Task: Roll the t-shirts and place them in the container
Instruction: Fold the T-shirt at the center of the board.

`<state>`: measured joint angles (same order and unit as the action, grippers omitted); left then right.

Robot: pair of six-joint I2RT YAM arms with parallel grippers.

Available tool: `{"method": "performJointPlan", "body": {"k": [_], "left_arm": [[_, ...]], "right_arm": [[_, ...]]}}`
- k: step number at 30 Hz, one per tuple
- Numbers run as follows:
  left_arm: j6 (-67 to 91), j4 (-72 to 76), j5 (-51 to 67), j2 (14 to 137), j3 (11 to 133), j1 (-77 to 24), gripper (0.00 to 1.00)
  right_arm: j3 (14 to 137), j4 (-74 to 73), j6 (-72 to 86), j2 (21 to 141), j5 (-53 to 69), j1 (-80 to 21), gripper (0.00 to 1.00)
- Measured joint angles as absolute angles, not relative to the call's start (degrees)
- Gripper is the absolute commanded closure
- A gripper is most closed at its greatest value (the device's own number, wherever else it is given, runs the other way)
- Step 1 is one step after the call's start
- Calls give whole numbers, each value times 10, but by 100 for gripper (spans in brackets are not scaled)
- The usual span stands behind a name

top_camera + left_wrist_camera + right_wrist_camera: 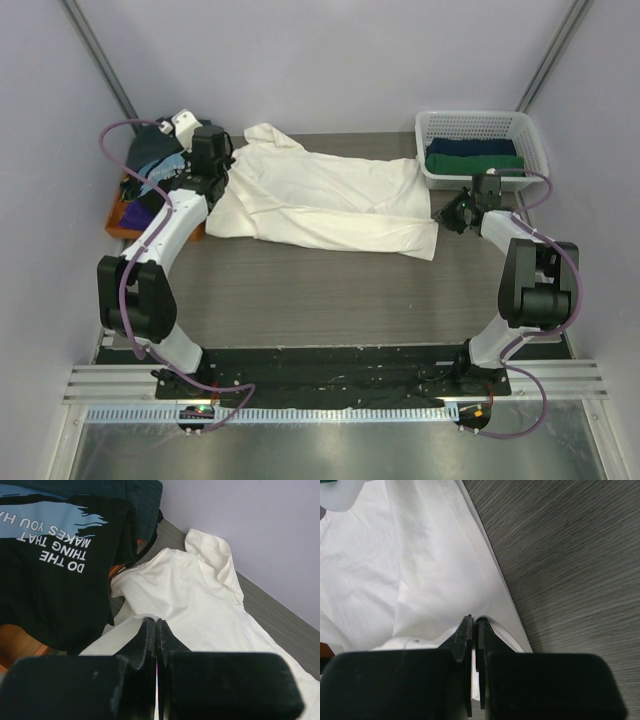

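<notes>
Cream t-shirt (330,200) pinched in closed jaws: left gripper (156,622) at its 9 o'clock edge, right gripper (472,620) at 3 o'clock. Lift evenly, keeping fabric taut.

We find the near half of the table (330,300) bare from left edge to right edge, so a gripper can sweep freely there. Across the far half, the cream t-shirt (330,200) covers the middle. At the far right corner the white basket (480,122) blocks the way, its wall just beside the shirt's end. At the far left corner the orange tray (117,225) and its heap of dark t-shirts (150,165) crowd the left gripper (215,187). The right gripper (450,215) sits between basket and shirt.
</notes>
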<state>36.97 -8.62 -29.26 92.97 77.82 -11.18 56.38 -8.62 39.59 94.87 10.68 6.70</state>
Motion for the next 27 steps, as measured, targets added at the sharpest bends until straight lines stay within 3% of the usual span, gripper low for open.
{"method": "performJointPlan", "body": {"k": [19, 21, 22, 27], "left_arm": [[369, -92, -296, 967, 826, -112, 100], [368, -91, -292, 990, 841, -111, 100], [368, -90, -288, 1003, 849, -111, 100], [368, -81, -268, 1074, 895, -106, 99]], "right_arm": [[581, -84, 401, 973, 110, 65, 96], [583, -84, 402, 979, 110, 64, 79], [583, -83, 403, 982, 110, 64, 57], [584, -79, 408, 983, 109, 60, 45]]}}
